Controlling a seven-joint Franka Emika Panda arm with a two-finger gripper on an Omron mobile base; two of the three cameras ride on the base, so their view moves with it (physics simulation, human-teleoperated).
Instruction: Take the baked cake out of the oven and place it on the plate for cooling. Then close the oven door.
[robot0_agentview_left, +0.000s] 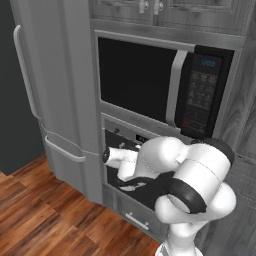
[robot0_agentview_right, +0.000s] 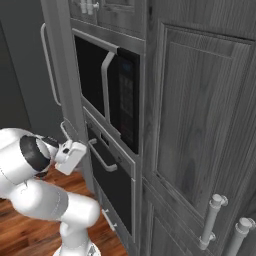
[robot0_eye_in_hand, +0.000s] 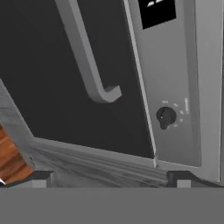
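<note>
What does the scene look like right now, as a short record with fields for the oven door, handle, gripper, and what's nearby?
oven door: shut, dark glass in a grey frame
handle: silver bar across the door, not gripped
knob: on the control strip beside the door
gripper: open, close in front of the door, holding nothing
microwave: black, directly above the oven, door shut
cake: hidden, cannot tell
</note>
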